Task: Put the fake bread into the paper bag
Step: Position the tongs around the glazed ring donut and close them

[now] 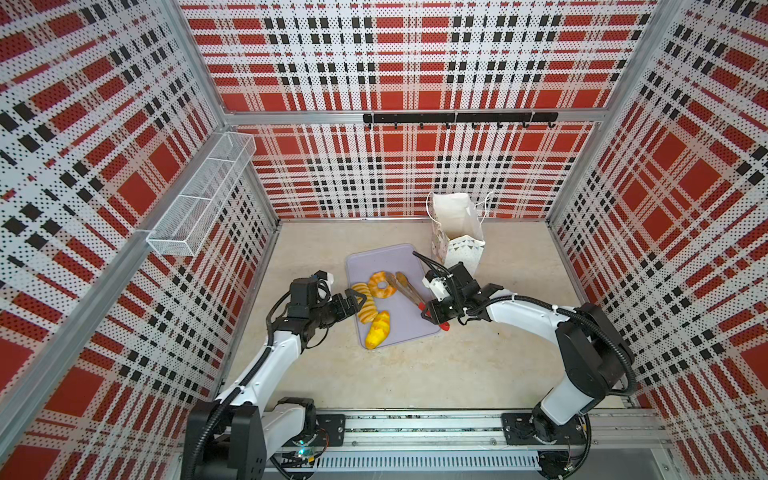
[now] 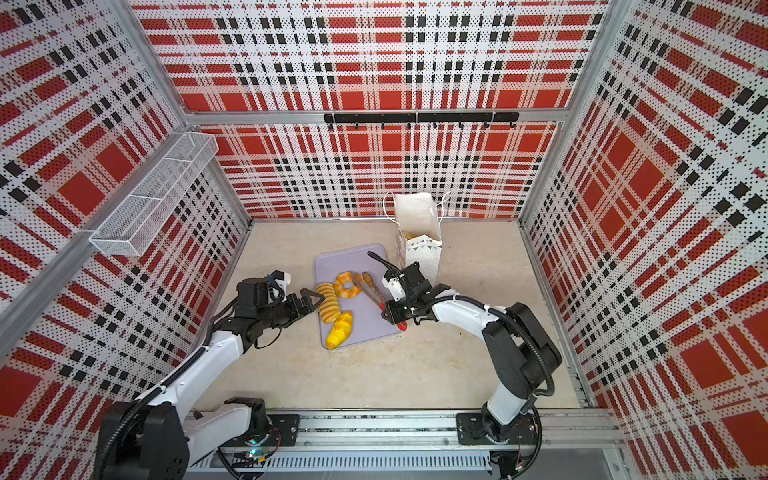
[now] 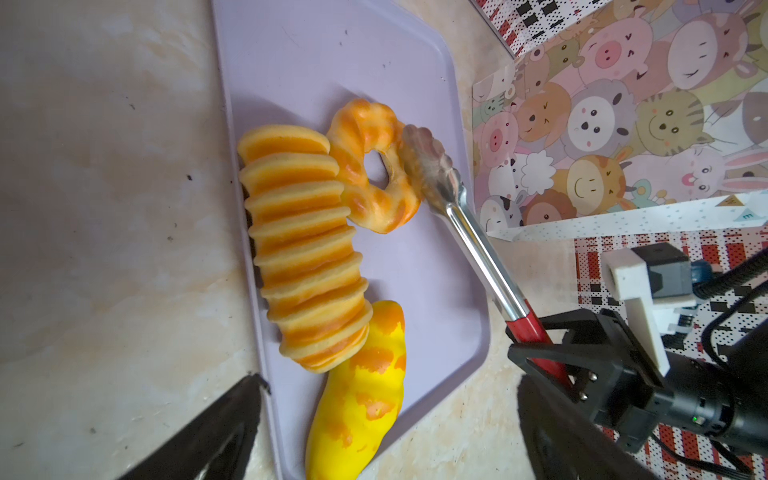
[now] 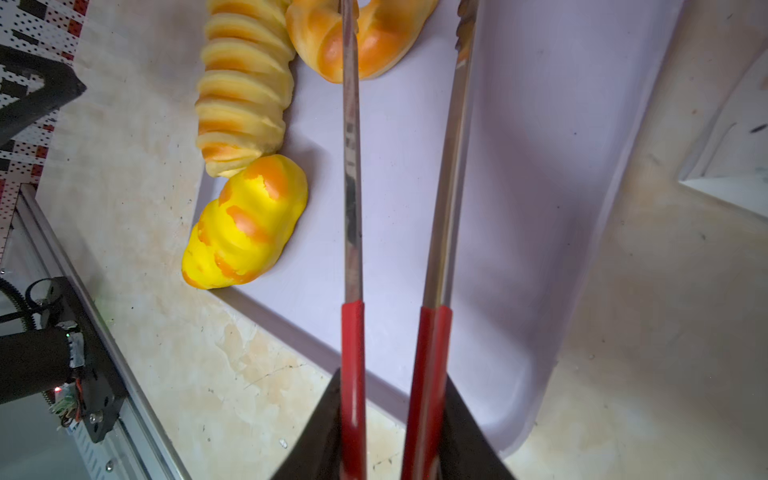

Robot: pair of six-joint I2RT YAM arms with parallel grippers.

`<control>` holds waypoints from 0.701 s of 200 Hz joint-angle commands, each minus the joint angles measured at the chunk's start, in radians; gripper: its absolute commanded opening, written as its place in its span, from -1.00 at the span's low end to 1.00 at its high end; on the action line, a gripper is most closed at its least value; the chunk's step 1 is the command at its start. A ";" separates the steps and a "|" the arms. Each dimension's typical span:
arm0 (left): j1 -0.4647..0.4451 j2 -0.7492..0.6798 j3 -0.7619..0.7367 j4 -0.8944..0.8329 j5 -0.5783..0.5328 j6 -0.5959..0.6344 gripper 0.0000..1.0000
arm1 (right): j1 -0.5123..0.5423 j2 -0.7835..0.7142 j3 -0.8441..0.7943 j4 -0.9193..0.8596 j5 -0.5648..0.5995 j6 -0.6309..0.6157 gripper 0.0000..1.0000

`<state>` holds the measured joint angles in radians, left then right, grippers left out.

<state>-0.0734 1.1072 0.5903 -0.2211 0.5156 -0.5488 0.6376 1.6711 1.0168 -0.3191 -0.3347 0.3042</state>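
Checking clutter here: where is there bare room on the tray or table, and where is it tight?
Bare: the far end of the tray behind the ring doughnut; the table in front of the tray; the table right of the paper bag. Crowded: the tray's left edge, where ribbed loaf, doughnut and yellow bun touch, tongs beside them.

Robot lab cell: perforated plaid walls (image 1: 395, 54), aluminium rail (image 1: 415, 424).

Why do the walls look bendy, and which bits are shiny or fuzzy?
In both top views the wide lens bows the plaid walls outward; in the left wrist view light glints off the metal tongs and their tip looks a bit soft; in the right wrist view the yellow bun glares bright and the right gripper, close to the lens, is blurry.
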 commanded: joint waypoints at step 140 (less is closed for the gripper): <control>0.007 -0.055 0.000 0.006 0.014 0.006 0.96 | 0.060 -0.037 0.038 -0.076 0.076 -0.084 -0.60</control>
<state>-0.0715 1.0737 0.5903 -0.2207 0.5167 -0.5495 0.6899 1.6901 1.0637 -0.4141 -0.2390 0.2291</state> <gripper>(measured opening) 0.982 0.209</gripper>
